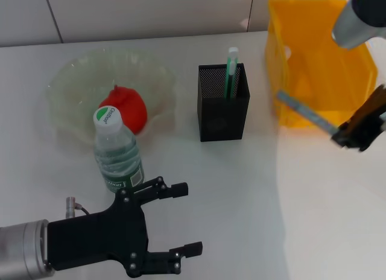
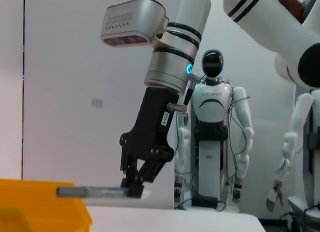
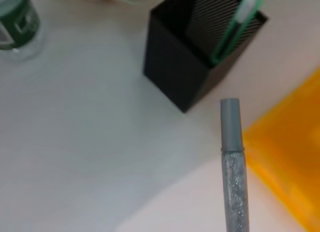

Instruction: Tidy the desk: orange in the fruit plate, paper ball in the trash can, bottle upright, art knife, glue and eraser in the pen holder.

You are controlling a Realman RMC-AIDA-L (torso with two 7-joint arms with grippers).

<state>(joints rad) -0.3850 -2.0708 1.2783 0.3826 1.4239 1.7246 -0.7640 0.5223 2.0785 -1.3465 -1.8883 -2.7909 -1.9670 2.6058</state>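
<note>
While the left gripper [image 1: 181,219] idles wide open low on the desk [image 1: 241,195] just beside the upright bottle [image 1: 116,150], with the orange [image 1: 125,108] already in the fruit plate [image 1: 72,87], the risk sits further right — the pen holder [image 1: 222,105] mouth is narrow. The right gripper [image 1: 353,134] pinches a grey glitter glue stick [image 1: 304,113] by one end, near-horizontal, before the trash can [image 1: 319,57] — untilted, it likely catches the rim or drops.

Orange [image 1: 125,108] sits in the fruit plate [image 1: 78,87] at the far left of the counter [image 1: 241,189]; bottle [image 1: 116,150] stands upright just in front of it; pen holder [image 1: 222,102] lies to the right, mid-counter; trash can [image 1: 319,63] is farther right, at the back.
</note>
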